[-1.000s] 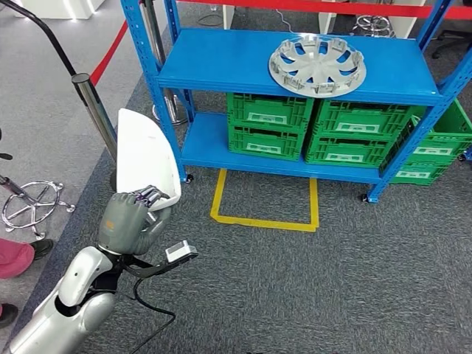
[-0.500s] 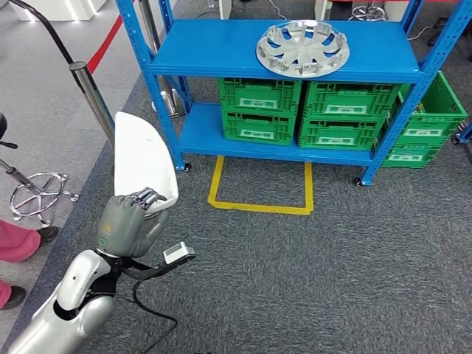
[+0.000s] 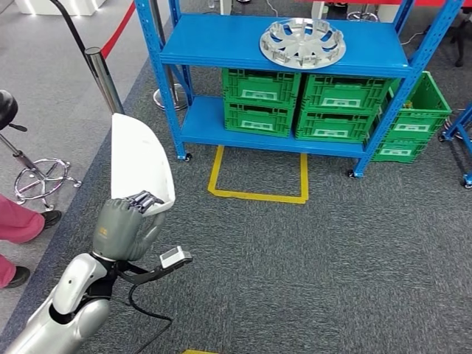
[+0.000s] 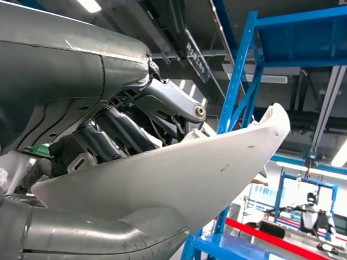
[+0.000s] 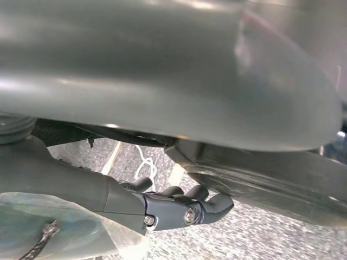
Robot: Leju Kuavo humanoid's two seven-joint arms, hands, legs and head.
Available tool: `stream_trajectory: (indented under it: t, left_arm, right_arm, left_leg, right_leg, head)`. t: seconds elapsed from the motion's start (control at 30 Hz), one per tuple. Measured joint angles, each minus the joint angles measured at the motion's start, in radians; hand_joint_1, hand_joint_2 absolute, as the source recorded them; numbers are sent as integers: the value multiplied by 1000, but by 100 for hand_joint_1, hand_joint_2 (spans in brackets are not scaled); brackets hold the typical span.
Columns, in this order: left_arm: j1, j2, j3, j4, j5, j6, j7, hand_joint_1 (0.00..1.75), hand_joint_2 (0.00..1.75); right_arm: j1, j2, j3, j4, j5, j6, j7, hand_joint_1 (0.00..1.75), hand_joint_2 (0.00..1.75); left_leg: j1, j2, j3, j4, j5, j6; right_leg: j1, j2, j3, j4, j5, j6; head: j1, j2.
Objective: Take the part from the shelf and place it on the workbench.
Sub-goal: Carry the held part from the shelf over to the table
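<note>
Two blue shelf [image 3: 223,51] tiers fill the twelve o'clock stretch of the head view: a silver wheel cover [image 3: 302,42] lies on the upper one and green crates [image 3: 259,99] sit on the lower. At eight o'clock the left hand [image 3: 127,223] clamps the lower edge of the white curved part [image 3: 136,158], thumb beneath and dark fingers [image 4: 122,127] on top, holding it upright, probably for carrying. The carpeted floor is visible. The right hand [image 5: 180,208] hangs with fingers curled, nothing apparent in them.
</note>
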Motion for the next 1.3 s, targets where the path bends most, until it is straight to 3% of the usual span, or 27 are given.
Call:
stream_trajectory:
  t: [0.03,0.07,0.1,0.13,0.17,0.23,0.27,0.37,0.43,0.5,0.53,0.57,0.6,0.7,0.77,0.87,0.93,1.0,1.03,1.07,1.1,1.2,1.23,1.3]
  left_arm:
    - [3,0,0,0,0,0,-2,175,175]
    - [5,0,-1,0,0,1,-4,175,175]
    - [7,0,-1,0,1,2,-8,175,175]
    - [9,0,-2,0,1,4,-12,175,175]
    - [10,0,-1,0,2,6,-15,175,175]
    - [11,1,1,-1,2,13,-18,175,175]
    - [11,1,3,-2,2,16,-19,175,175]
    - [14,2,4,-2,3,20,-24,175,175]
    - [16,3,4,-2,3,21,-27,175,175]
    - [18,5,5,-2,3,22,-28,175,175]
    - [20,5,5,-2,3,22,-29,175,175]
    - [22,5,5,-2,3,22,-29,175,175]
    - [23,5,6,-2,3,22,-29,175,175]
    - [23,5,7,-2,3,23,-29,175,175]
    - [23,6,8,-2,3,25,-29,175,175]
    - [22,6,8,-2,3,28,-29,175,175]
    - [21,6,8,-3,3,29,-29,175,175]
    - [23,6,8,-3,3,30,-29,175,175]
    - [24,7,8,-3,3,30,-29,175,175]
    - [25,7,7,-3,3,30,-29,175,175]
    - [26,7,7,-3,3,30,-29,175,175]
    - [27,7,8,-3,2,30,-29,175,175]
    - [27,7,9,-3,2,30,-28,175,175]
    - [29,8,10,-3,2,30,-28,175,175]
  right_arm:
    - [0,0,0,1,2,0,0,0,0]
    - [0,0,0,3,5,1,1,0,0]
    - [0,0,0,4,8,1,2,0,0]
    - [0,0,0,6,11,2,5,0,0]
    - [0,0,0,7,13,2,8,0,0]
    - [3,1,-1,10,17,3,14,0,0]
    - [5,1,-1,10,19,4,15,0,0]
    - [9,3,0,12,29,6,15,0,0]
    - [9,3,0,12,33,7,14,0,0]
    - [9,3,0,13,34,8,13,0,0]
    - [9,3,0,14,34,8,12,0,0]
    - [9,3,0,14,35,8,12,0,0]
    - [9,3,0,14,35,9,12,0,0]
    - [9,3,0,14,40,9,14,0,0]
    - [9,3,0,15,44,9,16,0,0]
    - [9,3,0,15,52,9,17,0,0]
    - [8,3,0,17,55,9,17,0,0]
    - [6,3,0,20,57,9,17,0,0]
    - [6,3,0,21,58,9,17,0,0]
    - [6,3,0,21,59,9,17,0,0]
    - [5,3,0,22,60,8,17,0,0]
    - [5,4,0,24,64,7,23,0,0]
    - [6,4,0,25,64,7,25,0,0]
    - [7,5,0,25,66,7,25,0,0]
  left_leg:
    - [0,1,-16,2,12,-1]
    - [1,2,-33,4,23,-3]
    - [1,2,-50,8,33,-6]
    - [2,2,-66,14,41,-10]
    - [2,1,-81,23,47,-14]
    - [-1,0,-103,48,51,-20]
    - [-3,-1,-110,59,52,-22]
    - [0,-4,-124,87,38,-32]
    - [8,-8,-150,161,-27,-48]
    - [18,-9,-194,291,-105,-60]
    - [22,-9,-207,339,-121,-63]
    - [25,-9,-205,356,-116,-63]
    - [26,-9,-187,333,-92,-62]
    - [24,-14,-87,150,-5,-50]
    - [20,-17,-61,92,6,-42]
    - [22,-15,-58,63,6,-33]
    - [25,-12,-55,45,10,-24]
    - [21,-10,-60,45,14,-19]
    - [18,-9,-61,46,15,-17]
    - [16,-9,-63,47,16,-16]
    - [14,-9,-63,49,16,-16]
    - [10,-10,-67,60,13,-19]
    - [8,-10,-73,65,13,-22]
    - [4,-12,-84,73,16,-28]
  right_leg:
    - [0,0,-9,58,-2,3]
    - [-1,0,-6,92,20,6]
    - [-3,-1,15,89,54,9]
    - [-6,-2,56,46,82,13]
    - [-9,-2,117,-26,85,17]
    - [-12,2,221,-169,40,13]
    - [-11,4,245,-206,16,7]
    - [-12,5,236,-219,9,-17]
    - [-14,2,229,-219,19,-31]
    - [-12,1,221,-218,30,-36]
    - [-11,1,217,-217,34,-36]
    - [-11,2,212,-216,38,-35]
    - [-10,2,210,-216,39,-35]
    - [-9,3,211,-215,41,-31]
    - [-9,5,205,-216,45,-23]
    - [-7,5,191,-206,41,-7]
    - [-4,3,154,-138,-2,0]
    - [-3,3,92,-8,-60,3]
    - [-3,3,66,46,-76,4]
    - [-2,3,56,68,-73,3]
    - [-2,3,64,49,-51,2]
    - [-2,2,155,-138,39,-3]
    - [-2,2,175,-180,49,-6]
    - [-2,4,184,-203,49,-14]
  head:
    - [0,0]
    - [0,0]
    - [0,0]
    - [0,0]
    - [1,0]
    - [-1,0]
    - [-1,0]
    - [-2,0]
    - [-3,0]
    - [-3,0]
    - [-4,0]
    - [-3,0]
    - [-4,0]
    - [-3,0]
    - [-3,0]
    - [-2,0]
    - [1,0]
    - [3,0]
    - [3,0]
    - [3,0]
    - [3,0]
    - [3,0]
    - [2,0]
    - [2,0]
